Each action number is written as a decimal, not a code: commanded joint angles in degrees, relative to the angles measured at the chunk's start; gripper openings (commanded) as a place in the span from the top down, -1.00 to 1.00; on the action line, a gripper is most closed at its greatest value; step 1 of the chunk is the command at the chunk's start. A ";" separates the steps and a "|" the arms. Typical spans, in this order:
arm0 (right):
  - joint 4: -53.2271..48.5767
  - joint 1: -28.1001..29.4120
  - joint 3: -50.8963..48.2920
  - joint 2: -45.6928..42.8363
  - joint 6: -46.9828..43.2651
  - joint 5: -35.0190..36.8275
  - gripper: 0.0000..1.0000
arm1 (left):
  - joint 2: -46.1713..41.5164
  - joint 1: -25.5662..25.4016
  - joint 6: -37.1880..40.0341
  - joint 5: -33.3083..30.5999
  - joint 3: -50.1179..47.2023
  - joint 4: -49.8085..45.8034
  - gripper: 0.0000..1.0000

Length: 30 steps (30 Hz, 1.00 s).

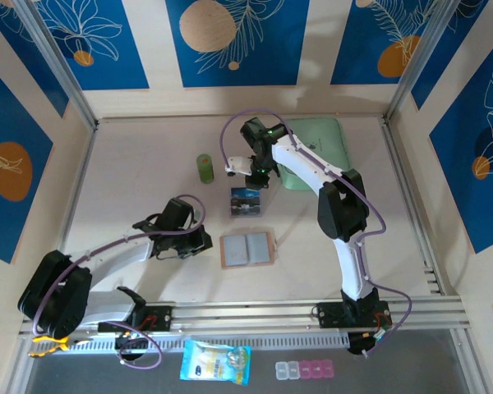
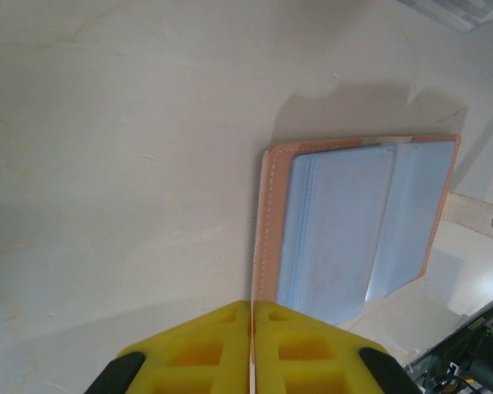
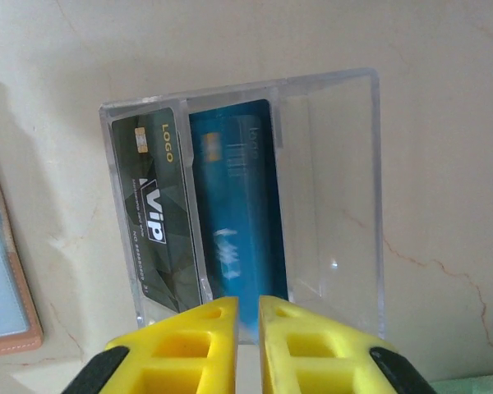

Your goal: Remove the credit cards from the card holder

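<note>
The card holder (image 1: 246,249) lies opened flat on the pale tabletop (image 1: 148,156), about midway between the left and right edges and closer to the near edge than the far one. Its pinkish-tan border frames two grey-blue inner pockets, and the snap tab (image 2: 476,217) sticks out from one side. No card can be made out in the pockets. Just beyond it, toward the far edge, sits a clear tray (image 3: 333,189) divided into slots. A dark grey card (image 3: 152,213) printed with "VIP" leans in one slot and a blue card (image 3: 238,205) in the slot next to it, while the widest compartment beside them holds nothing. The right gripper (image 3: 246,345) hangs over the tray with its yellow fingers a narrow gap apart. Nothing shows between them, and the near end of the blue card lies just ahead of the gap. The left gripper (image 2: 252,345) sits low on the left side of the card holder, near its stitched edge. Its fingers are pressed together and hold nothing. A mint-green pouch (image 1: 316,152) rests toward the far right of the tabletop, partly under the right arm. A small green cylinder (image 1: 204,168) stands to the left of the tray, well apart from the card holder.
</note>
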 commanded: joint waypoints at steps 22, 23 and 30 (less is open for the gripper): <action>17.99 0.98 -23.48 -19.37 36.64 -13.60 0.68 | 8.98 -2.67 -2.45 5.48 -0.09 9.69 0.89; 19.35 0.96 -25.01 -20.34 39.74 -13.99 0.68 | 9.54 -2.98 -2.69 5.49 0.00 10.08 0.89; 28.45 1.13 -36.98 -27.33 58.96 -16.49 0.73 | 12.69 -5.39 -3.69 5.21 0.66 12.22 0.92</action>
